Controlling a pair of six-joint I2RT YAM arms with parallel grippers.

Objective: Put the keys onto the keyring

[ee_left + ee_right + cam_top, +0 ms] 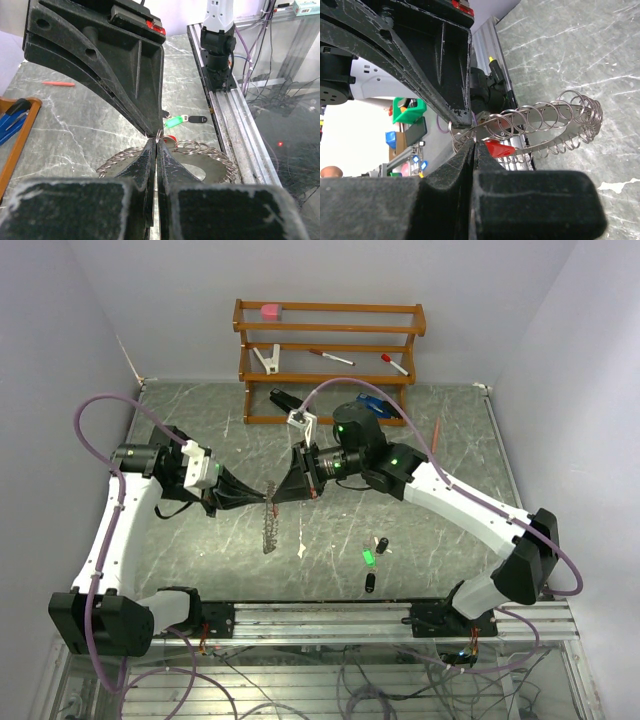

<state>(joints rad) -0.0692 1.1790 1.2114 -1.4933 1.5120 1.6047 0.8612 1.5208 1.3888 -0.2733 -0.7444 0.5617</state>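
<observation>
The keyring [269, 527], a large thin silvery ring with a coiled, beaded rim, hangs on edge above the table middle. My left gripper [262, 502] is shut on its upper rim; in the left wrist view the left gripper [157, 140] pinches the keyring [220, 165] there. My right gripper [283, 496] meets it tip to tip and is shut, with the red key [499, 148] poking out beside the right gripper [474, 143] against the keyring [545, 112]. A green key [368, 557] and two black keys [382, 543] [369, 583] lie on the table, front right.
A wooden rack [330, 362] at the back holds a pink block, a white clip and red-capped markers. A blue object [380, 406] sits by its foot, an orange pencil [437, 430] to the right. A metal rail [400, 615] runs along the near edge.
</observation>
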